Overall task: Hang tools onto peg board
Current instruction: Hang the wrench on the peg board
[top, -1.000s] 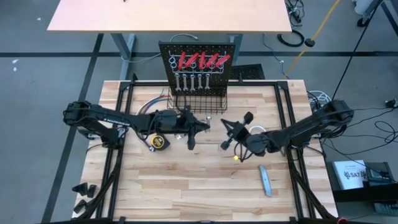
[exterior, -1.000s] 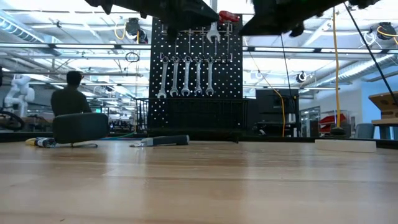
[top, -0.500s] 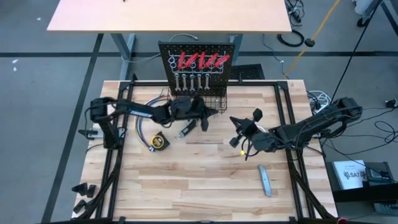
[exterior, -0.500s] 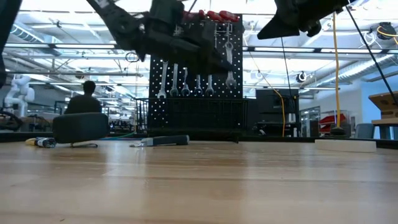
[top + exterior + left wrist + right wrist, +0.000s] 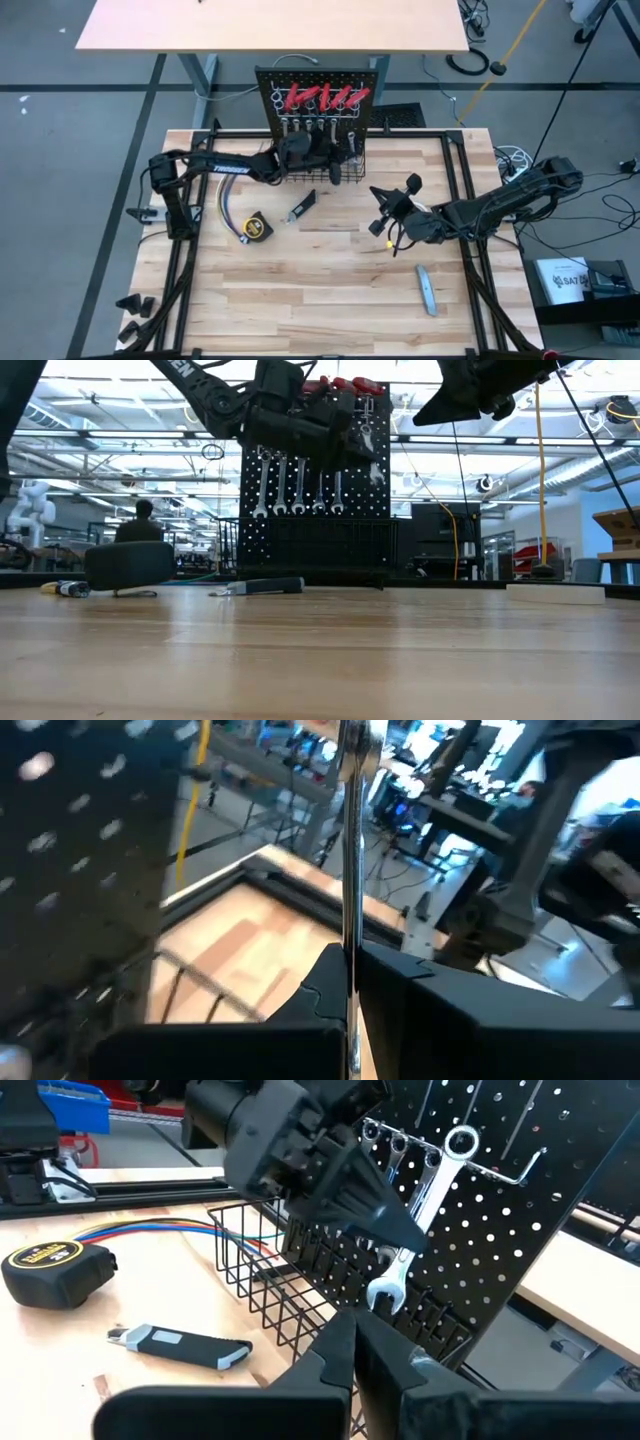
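The black peg board (image 5: 320, 85) stands at the table's far edge. Red-handled tools (image 5: 325, 97) sit in its top row, several silver wrenches (image 5: 300, 480) hang from pegs below them, and a wire basket (image 5: 270, 1270) is at its base. My left gripper (image 5: 385, 1225) is right in front of the board, above the basket, shut on another silver wrench (image 5: 425, 1190). My right gripper (image 5: 385, 212) hovers shut and empty over the table's middle right. A yellow tape measure (image 5: 257, 228), a black-handled knife (image 5: 303, 205) and a grey bar (image 5: 427, 290) lie flat on the table. My left gripper pinches the wrench's shank (image 5: 349, 935) between its two fingers, about midway along it. The fingers reach nearly level from the table's left and lie across the shank. The wrench is lifted clear and tilted, ring end (image 5: 460, 1142) up by a peg, open end (image 5: 385, 1292) down over the basket.
A bundle of coloured wires (image 5: 225, 205) lies left of the tape measure. A black frame rail (image 5: 455, 190) runs along the table's sides. Bare wood (image 5: 320, 290) spreads across the near half. A person sits far behind the table (image 5: 140, 525).
My left gripper has carried the wrench from above the table's middle toward the far edge, up to the peg board, rolling as it went; the wrench now stands tilted before the pegs. My right gripper has drawn back a little toward the table's right edge.
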Robot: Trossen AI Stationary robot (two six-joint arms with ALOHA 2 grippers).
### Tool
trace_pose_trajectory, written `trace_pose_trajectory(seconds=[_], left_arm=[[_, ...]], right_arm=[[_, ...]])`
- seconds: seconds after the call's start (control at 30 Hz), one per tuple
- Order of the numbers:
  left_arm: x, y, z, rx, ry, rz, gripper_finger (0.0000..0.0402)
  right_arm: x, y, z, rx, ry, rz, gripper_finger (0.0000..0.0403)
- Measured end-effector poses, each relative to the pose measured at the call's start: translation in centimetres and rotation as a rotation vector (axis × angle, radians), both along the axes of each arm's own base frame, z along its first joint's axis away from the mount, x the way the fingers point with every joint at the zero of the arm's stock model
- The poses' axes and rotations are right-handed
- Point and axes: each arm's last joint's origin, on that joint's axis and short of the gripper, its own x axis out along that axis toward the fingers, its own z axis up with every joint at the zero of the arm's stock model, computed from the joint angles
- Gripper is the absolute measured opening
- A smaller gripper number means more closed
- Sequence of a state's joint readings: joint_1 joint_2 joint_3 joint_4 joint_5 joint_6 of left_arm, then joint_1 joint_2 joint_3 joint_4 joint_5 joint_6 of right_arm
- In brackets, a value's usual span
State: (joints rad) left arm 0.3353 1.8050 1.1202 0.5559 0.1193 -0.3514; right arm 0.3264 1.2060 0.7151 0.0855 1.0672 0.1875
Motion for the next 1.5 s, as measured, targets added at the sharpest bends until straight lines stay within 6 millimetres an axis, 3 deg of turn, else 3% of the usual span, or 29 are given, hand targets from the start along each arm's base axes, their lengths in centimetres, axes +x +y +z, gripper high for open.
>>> trace_pose_trajectory(seconds=[0.53, 1.5], left_arm=[[-0.9, 2.3, -0.5, -0.071, 0.037, 0.114, 0.001], [-1.0, 2.6, -0.5, -0.037, 0.042, 0.119, 0.001]], right_arm=[[0.1, 0.1, 0.0, 0.012, -0.003, 0.024, 0.0], [0.4, -0.5, -0.1, 0.025, -0.004, 0.022, 0.0]])
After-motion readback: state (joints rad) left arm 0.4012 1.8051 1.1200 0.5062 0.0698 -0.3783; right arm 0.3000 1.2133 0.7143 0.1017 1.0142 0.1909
